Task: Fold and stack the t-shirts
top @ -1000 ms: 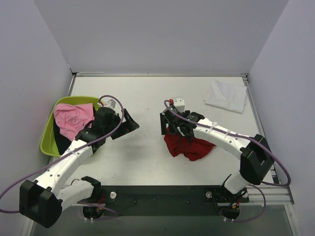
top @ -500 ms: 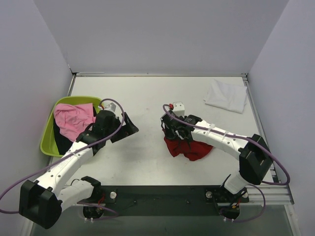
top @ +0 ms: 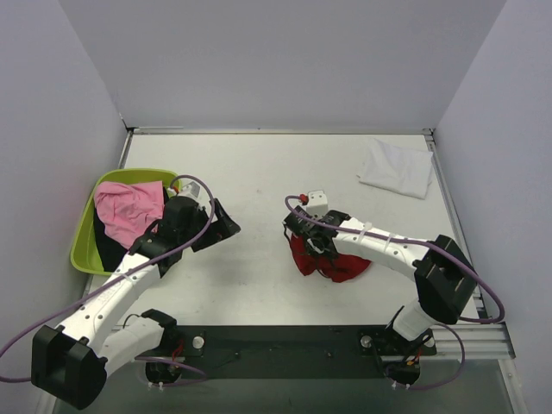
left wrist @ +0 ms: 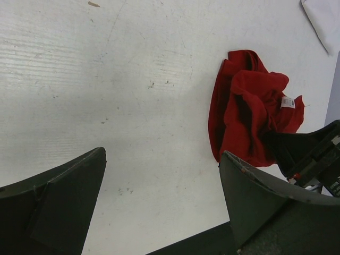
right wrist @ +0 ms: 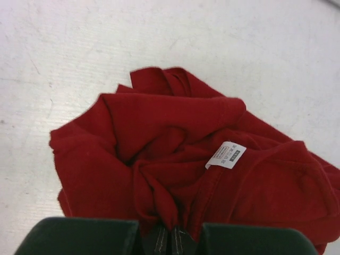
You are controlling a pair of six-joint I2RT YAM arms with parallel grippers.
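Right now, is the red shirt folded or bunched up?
Bunched up: the deep red t-shirt lies crumpled, label showing, right gripper shut on a fold.

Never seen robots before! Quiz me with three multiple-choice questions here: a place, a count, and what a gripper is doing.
1. Where on the table does the white t-shirt lie? A near edge; B middle; C far right corner.
2. How many t-shirts show in the lime-green tub? A two; B three; C none.
3. The right gripper is: A wide open; B shut on the deep red t-shirt; C out of view.
Answers: 1 C, it lies alone by the far right wall. 2 A, the pink t-shirt and the black t-shirt. 3 B, its wrist view shows a red fold pinched.
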